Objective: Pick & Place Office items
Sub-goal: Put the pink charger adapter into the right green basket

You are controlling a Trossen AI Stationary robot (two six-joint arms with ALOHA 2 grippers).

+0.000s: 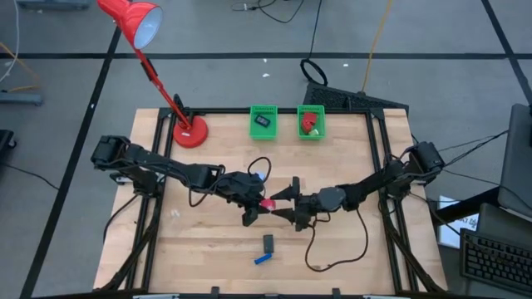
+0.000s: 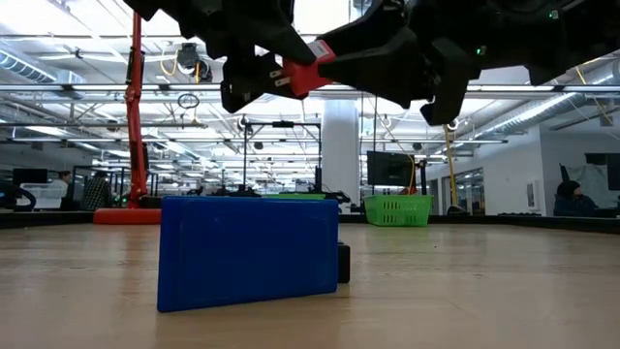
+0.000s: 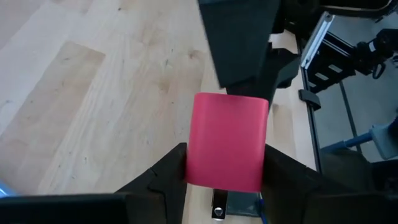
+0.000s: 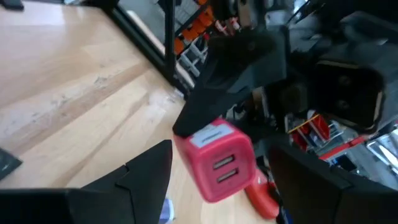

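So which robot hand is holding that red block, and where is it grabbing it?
The left end effector grips the red block by its two flat sides. The right end effector is open around it, not gripping.

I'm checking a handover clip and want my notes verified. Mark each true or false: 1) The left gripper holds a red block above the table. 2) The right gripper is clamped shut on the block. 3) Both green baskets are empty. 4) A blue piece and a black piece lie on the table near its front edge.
1) True: the left gripper grips the red block in mid-air.
2) False: the right gripper is open around it.
3) False: the left basket holds a dark item, the right basket a red one.
4) True: blue piece, black piece.
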